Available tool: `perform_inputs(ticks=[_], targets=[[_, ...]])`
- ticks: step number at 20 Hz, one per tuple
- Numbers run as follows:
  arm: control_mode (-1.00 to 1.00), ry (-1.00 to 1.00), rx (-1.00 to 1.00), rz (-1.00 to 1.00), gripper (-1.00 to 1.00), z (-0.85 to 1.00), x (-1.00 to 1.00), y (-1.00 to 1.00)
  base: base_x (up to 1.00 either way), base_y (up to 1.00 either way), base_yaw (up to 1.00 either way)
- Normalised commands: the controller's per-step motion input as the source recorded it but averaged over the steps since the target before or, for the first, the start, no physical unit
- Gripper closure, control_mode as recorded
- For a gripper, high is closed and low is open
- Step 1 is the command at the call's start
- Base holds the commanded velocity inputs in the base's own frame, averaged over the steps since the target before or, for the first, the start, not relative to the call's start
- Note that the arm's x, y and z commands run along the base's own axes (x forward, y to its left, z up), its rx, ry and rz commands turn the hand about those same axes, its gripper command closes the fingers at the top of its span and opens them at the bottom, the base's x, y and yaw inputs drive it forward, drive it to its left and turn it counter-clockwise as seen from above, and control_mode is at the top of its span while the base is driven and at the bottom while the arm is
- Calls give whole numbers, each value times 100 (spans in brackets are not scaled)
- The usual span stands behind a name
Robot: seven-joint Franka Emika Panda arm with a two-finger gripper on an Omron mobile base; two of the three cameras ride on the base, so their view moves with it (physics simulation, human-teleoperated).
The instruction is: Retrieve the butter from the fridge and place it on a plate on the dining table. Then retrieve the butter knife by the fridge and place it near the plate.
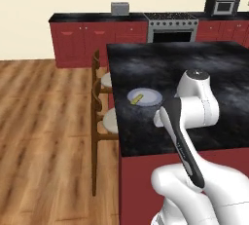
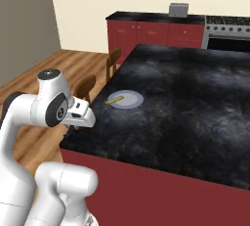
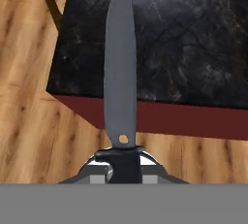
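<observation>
The butter knife [image 3: 120, 63] is a slim grey blade, and my gripper [image 3: 123, 164] is shut on its dark handle. The blade points out over the near corner of the dining table [image 3: 193, 39]. In the right base view my gripper [image 2: 74, 126] hangs at the table's near left edge, a short way short of the plate [image 2: 129, 101]. The round pale plate [image 1: 151, 98] lies on the black marbled top [image 1: 194, 68]. The yellow butter [image 1: 137, 98] rests on its left side, and the same butter [image 2: 114, 100] shows in the right base view. The fridge is out of view.
Two wooden chairs [image 1: 99, 102] stand along the table's left side over the wood floor [image 1: 44, 121]. Red wall cabinets with black counters carry a toaster [image 1: 119, 8] and a microwave [image 1: 222, 6] beside a stove [image 1: 172, 27] at the back.
</observation>
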Motion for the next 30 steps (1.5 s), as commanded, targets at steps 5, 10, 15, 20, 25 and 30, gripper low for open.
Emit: perform_inputs(ticks=[5,10,15,20,25,30], targets=[[100,0,0,0,100,0,0,0,3,0,-20],[-100,0,1,0,100,0,0,0,0,0,0],[-100,-3,5,-46,100,-2,20,20,0,0,0],[-100,-1,-2,-74,100,-19,59,16,0,0,0],[-100,-14,33,-67,100,-7,37,0,0,0,0],[-100,-1,19,-26,100,-7,56,0,0,0,0]])
